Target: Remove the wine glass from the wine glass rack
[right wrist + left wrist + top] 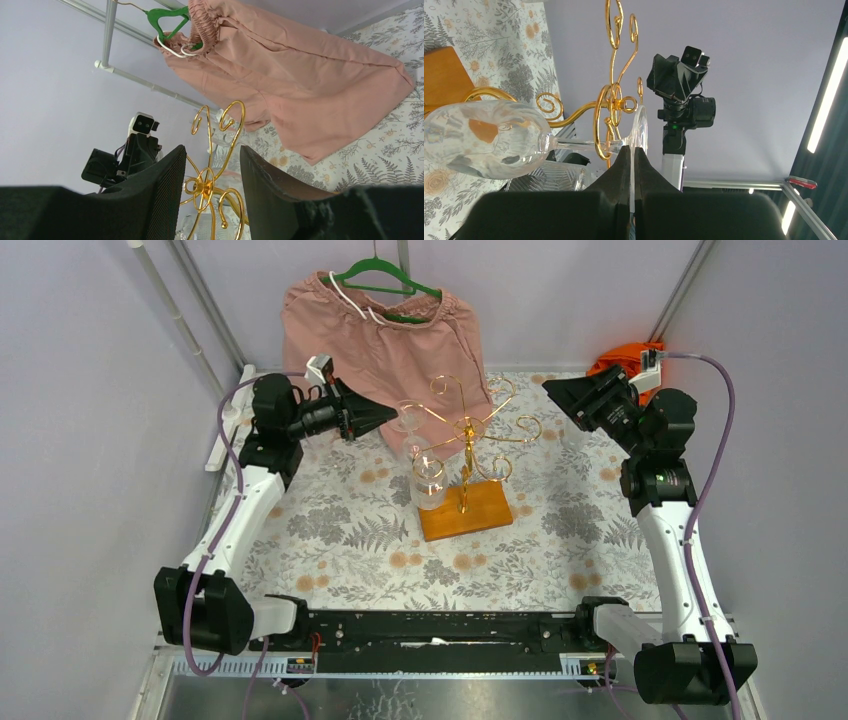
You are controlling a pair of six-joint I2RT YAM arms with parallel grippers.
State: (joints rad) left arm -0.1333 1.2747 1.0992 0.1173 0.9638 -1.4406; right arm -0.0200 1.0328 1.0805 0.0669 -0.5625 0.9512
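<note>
The wine glass rack [466,445] is a gold scroll stand on an orange-brown wooden base [470,512] at the table's middle. A clear wine glass [428,483] hangs upside down from a left arm of the rack. In the left wrist view its bowl [484,137] lies left, its stem passes through a gold curl [604,125], and its foot [640,127] stands edge-on. My left gripper [390,417] [634,149] is shut on that foot's rim. My right gripper [552,390] [210,150] is open and empty, up to the right of the rack [205,186].
Pink shorts [385,335] hang on a green hanger [385,278] behind the rack. An orange object [625,358] lies at the back right corner. A ribbed clear glass piece [549,177] shows just below the wine glass stem. A white bar [222,430] runs along the left edge.
</note>
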